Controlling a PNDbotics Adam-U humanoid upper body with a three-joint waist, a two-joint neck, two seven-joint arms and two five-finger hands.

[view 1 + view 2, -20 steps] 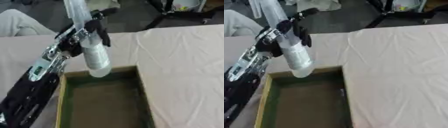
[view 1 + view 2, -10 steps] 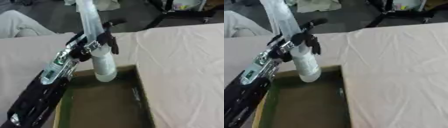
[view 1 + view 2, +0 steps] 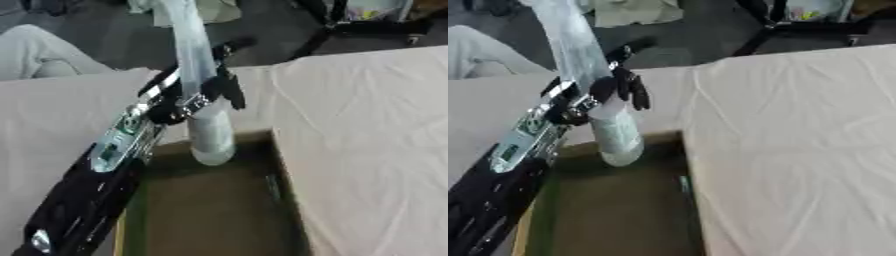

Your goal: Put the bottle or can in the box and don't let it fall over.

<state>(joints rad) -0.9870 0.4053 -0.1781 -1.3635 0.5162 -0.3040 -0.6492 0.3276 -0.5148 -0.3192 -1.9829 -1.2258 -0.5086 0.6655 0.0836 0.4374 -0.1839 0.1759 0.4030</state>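
Pale cloth covers the table (image 3: 367,130), creased, with a dark floor and clutter beyond its far edge. Set into the table is the box (image 3: 214,210), an open, dark-lined tray with a yellowish left wall.

Left hand (image 3: 206,92): fingers curled round the bottle (image 3: 206,127) at mid-body, thumb side not clearly visible. Right hand: not in view.

Bottle: clear plastic, tall and slim, held nearly upright with a slight lean. Its base hangs over the box's far end, just inside the far wall. The base does not touch the box floor.

Handling assessment: the bottle appears light, possibly empty, with thin walls likely to flex under a squeeze and a smooth surface liable to slip. Tall with a narrow base, it is judged tip-prone. The mid-body hold suits control; the base should be seated flat on the box floor, clear of the far wall, before the fingers open.
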